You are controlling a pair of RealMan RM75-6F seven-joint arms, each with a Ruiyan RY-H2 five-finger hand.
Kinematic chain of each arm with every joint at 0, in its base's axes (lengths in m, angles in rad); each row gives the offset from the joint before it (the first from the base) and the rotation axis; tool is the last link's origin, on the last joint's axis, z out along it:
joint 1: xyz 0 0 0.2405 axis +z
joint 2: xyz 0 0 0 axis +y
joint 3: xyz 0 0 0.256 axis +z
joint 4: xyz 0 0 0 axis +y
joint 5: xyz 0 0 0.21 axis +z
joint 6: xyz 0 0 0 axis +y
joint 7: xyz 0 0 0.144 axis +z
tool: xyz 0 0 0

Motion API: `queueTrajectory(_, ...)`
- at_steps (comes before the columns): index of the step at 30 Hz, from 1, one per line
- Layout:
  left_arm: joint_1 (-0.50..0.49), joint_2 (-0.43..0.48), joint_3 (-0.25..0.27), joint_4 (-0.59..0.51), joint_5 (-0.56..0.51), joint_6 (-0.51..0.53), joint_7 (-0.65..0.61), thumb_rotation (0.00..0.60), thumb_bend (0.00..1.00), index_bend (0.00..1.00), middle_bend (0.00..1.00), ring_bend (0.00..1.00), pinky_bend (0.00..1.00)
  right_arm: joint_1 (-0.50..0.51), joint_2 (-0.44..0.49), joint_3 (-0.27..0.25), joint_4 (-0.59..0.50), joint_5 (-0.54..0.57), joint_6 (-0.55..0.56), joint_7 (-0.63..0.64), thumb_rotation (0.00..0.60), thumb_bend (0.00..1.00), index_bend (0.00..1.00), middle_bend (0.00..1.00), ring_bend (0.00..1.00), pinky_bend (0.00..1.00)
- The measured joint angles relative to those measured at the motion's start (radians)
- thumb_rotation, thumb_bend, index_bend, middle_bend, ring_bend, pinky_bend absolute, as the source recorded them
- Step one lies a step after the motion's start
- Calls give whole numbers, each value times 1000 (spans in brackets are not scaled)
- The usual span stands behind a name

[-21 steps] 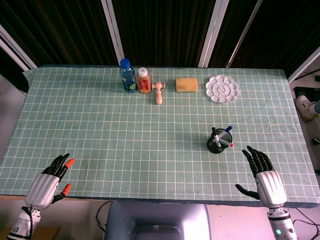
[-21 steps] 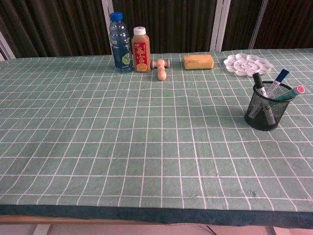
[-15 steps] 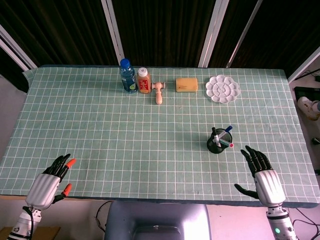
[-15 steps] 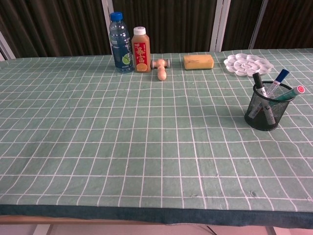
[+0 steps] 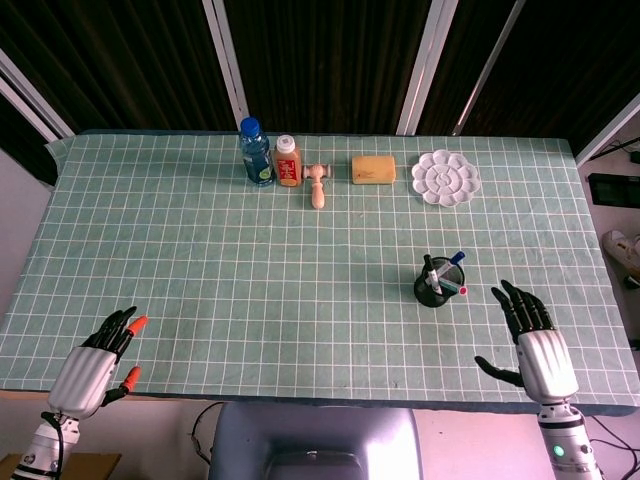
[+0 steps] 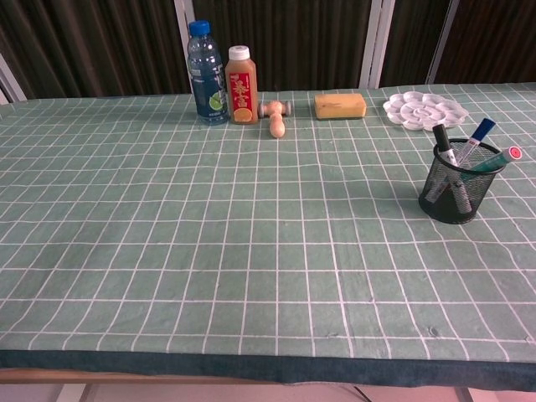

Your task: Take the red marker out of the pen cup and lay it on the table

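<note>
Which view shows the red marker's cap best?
The chest view: the red marker leans out over the rim of the pen cup, cap small and round, seen nearly end-on. The head view shows only a tiny red dot at the cup's edge.

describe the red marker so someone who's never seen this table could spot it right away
On the right side of the green gridded table stands a black mesh pen cup, well in front of the white paint palette. Three markers lean in it; the red marker has a green barrel and a red cap, tilting out over the cup's right rim, unlike the black-capped and blue-capped ones.
</note>
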Motion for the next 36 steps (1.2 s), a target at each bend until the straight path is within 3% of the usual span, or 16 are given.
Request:
queueTrajectory(4, 1, 1, 2, -2, 4, 2, 4, 600, 389, 109, 0, 42, 348, 30, 22, 36, -7, 31, -36, -29, 600, 121, 182, 271, 298, 245)
queueTrajectory(8, 0, 0, 1, -2, -1, -1, 6, 600, 389, 109, 0, 42, 348, 82, 38, 77, 1, 71, -104, -81, 600, 121, 289, 492, 522, 389)
queueTrajectory(11, 0, -1, -1, -1, -4, -2, 8, 600, 389, 109, 0, 42, 348, 124, 49, 103, 8, 108, -165, -109, 600, 121, 341, 585, 630, 479)
queueTrajectory(18, -1, -2, -2, 0, -5, -4, 8, 600, 389, 109, 0, 42, 348, 219, 66, 141, 39, 171, -277, -172, 600, 121, 489, 914, 975, 911)
queueTrajectory(21, -2, -3, -2, 1, -7, -6, 9, 600, 389, 109, 0, 42, 348, 240, 63, 146, 54, 192, -304, -198, 600, 121, 538, 994, 1000, 999)
queueTrajectory(27, -3, -4, -2, 0, -11, -10, 10, 600, 390, 109, 0, 42, 348, 281, 74, 145, 56, 262, -402, -228, 600, 124, 571, 1000, 1000, 1000)
queueTrajectory(36, -3, -4, -3, -1, -11, -9, 9, 600, 388, 109, 0, 42, 349, 355, 48, 142, 96, 351, -485, -278, 600, 242, 594, 1000, 1000, 1000)
